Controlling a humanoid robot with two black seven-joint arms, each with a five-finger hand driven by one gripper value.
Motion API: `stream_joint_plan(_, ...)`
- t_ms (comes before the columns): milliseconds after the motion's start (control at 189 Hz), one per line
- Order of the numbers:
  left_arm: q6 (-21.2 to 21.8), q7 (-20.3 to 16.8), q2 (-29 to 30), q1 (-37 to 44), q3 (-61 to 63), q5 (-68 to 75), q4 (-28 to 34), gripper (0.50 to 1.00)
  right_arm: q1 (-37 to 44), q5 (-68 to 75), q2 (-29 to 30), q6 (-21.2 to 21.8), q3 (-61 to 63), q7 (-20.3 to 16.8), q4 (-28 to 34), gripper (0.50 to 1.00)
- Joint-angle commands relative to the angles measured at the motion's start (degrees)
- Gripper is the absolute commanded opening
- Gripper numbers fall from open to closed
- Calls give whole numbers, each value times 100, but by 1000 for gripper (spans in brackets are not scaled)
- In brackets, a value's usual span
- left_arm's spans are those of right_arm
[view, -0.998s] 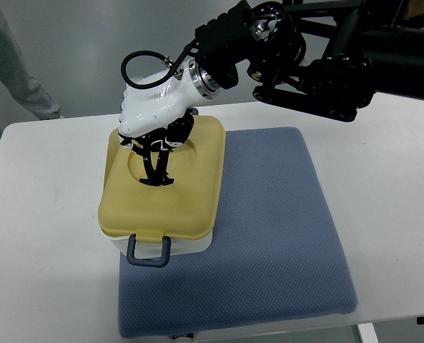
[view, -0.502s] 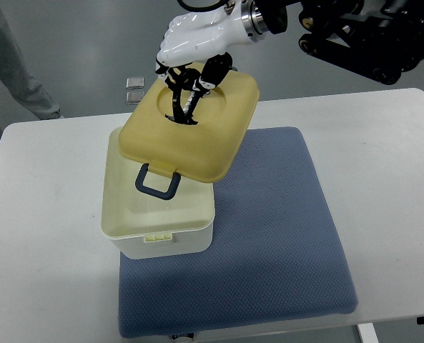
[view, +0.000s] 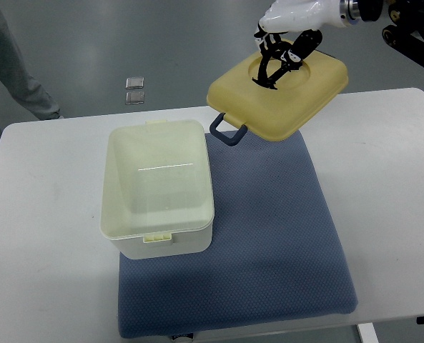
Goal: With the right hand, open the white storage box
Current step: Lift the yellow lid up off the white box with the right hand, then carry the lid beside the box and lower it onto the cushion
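Note:
The white storage box (view: 158, 246) stands open on the left part of the blue mat (view: 269, 243), its inside bare. My right hand (view: 282, 57), white with black fingers, is shut on the yellow lid (view: 279, 96) at its round recess. It holds the lid tilted in the air above the mat's far edge, to the right of the box. The lid's dark blue latch (view: 227, 132) hangs from its near-left corner. The left arm is out of view.
The white table (view: 47, 214) carries the mat. A person's trouser leg (view: 11, 57) stands beyond the table's far left corner. Two small squares (view: 134, 89) lie on the floor behind the table.
My right hand lifted the yellow lid off the box, then carried it up and to the right. The box now stands open.

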Motion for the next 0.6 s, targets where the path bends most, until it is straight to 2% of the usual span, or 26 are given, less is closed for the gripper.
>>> stream_joint_plan(0, 0, 0, 0, 0, -8, 0, 0, 1000, -236, 0, -110, -81, -9, -1, -172, 500)
stream_joint_plan(179, 0, 0, 0, 0, 1, 0, 0, 1000, -631, -9, -225, -257, -9, -1, -216, 500)
stream_joint_plan(597, 0, 0, 0, 0, 1, 0, 0, 1000, -1097, -18, -93, -327, 9, -1, -181, 500)
